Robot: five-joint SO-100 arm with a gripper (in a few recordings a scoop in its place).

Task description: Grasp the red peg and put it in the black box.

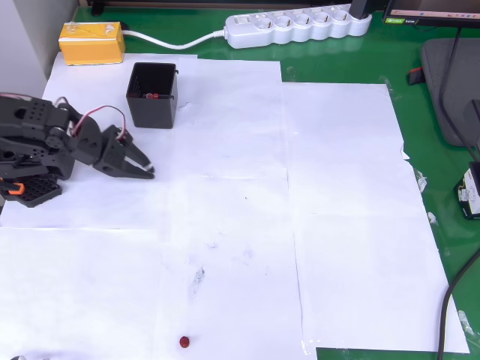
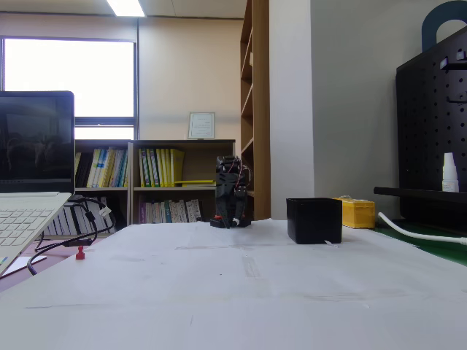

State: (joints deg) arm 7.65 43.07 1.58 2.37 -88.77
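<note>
Nearest the lower edge of the overhead view, the peg [image 1: 184,342] lay alone on the white paper covering the bench [image 1: 352,67], well apart from everything else. Diagonally up and to the left of it in that view, across a wide stretch of bare paper, the hand [image 1: 141,166] hovered with its dark fingers close together, pointing right and slightly down; whether a narrow gap remained between the tips could not be told, and it grasped nothing. Just beyond the hand stood the box [image 1: 153,96], open side up, with a small red item already inside. The peg looked rounded from above, showing no long axis. In the fixed view the arm [image 2: 232,192] appeared far off and folded, its hand too small to read, while the peg stood by the laptop [image 2: 33,182].
</note>
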